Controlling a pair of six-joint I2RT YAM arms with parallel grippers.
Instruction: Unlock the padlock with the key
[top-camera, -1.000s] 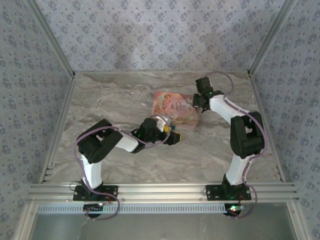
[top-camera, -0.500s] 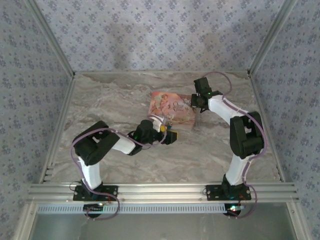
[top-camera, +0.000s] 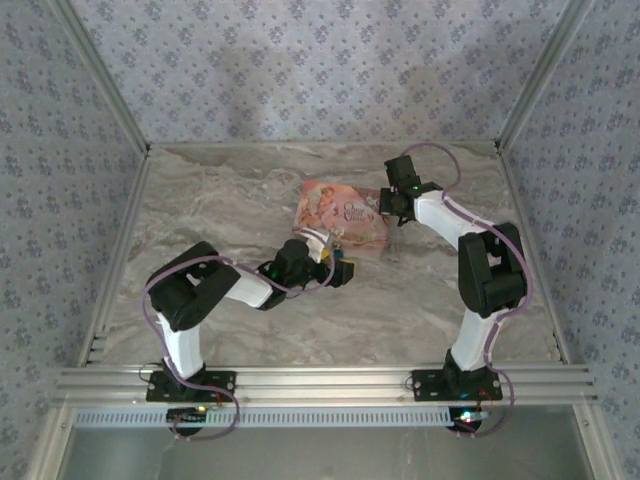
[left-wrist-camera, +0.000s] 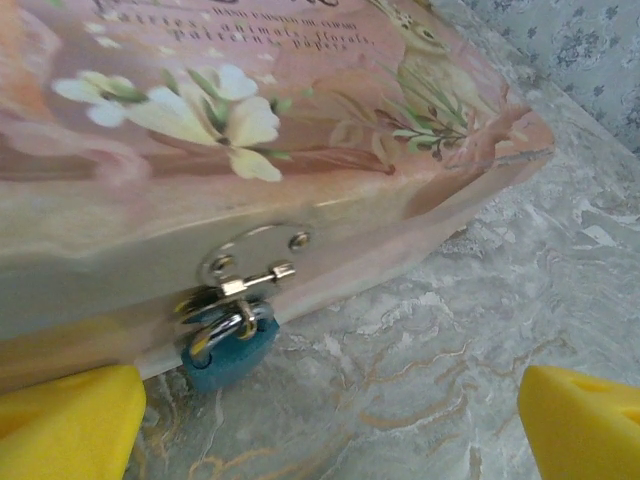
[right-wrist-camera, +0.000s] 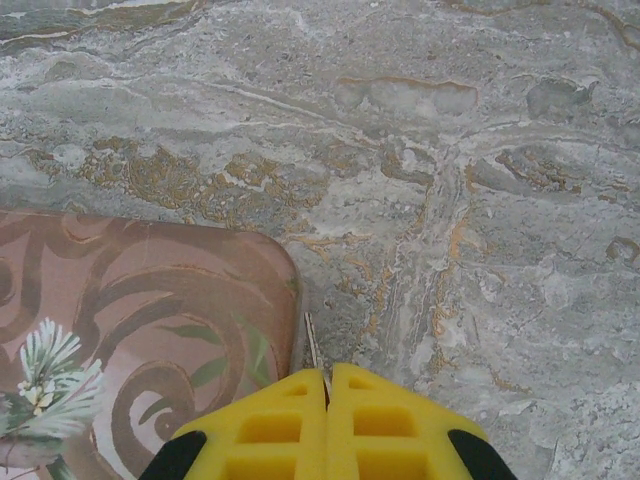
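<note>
Padlock: Your blue padlock (left-wrist-camera: 228, 350) hangs on the front wall of the pink box (left-wrist-camera: 250, 110). Its metal shackle is looped through the ring of the round hasp (left-wrist-camera: 255, 260), and the body sits at the box's bottom edge, down by the marble table (left-wrist-camera: 420, 340).
Padlock axis: In your left wrist view the long axis runs roughly up and down with a slight lean, shackle up at the hasp and body low toward the table. You cannot make out the keyhole.
Left gripper: Your left gripper (left-wrist-camera: 325, 430) faces the lock side of the box with its jaws spread wide. The yellow fingertips (left-wrist-camera: 60, 425) sit in the two lower corners of the view, and the padlock lies between them, nearer the left-hand one and apart from both.
Key: The key (right-wrist-camera: 312, 345) is a thin grey sliver just beside a rounded corner of the box. You cannot tell whether its tip touches the table.
Key axis: It points straight out from the fingertips, away from the gripper, tilted slightly left in your right wrist view.
Right gripper: Your right gripper (right-wrist-camera: 328, 378) has its yellow fingers pressed together, pinching the key at its near end.
Layout: From above, the left gripper is at the box's near edge and the right gripper is at its right edge, so key and padlock are well apart.
</note>
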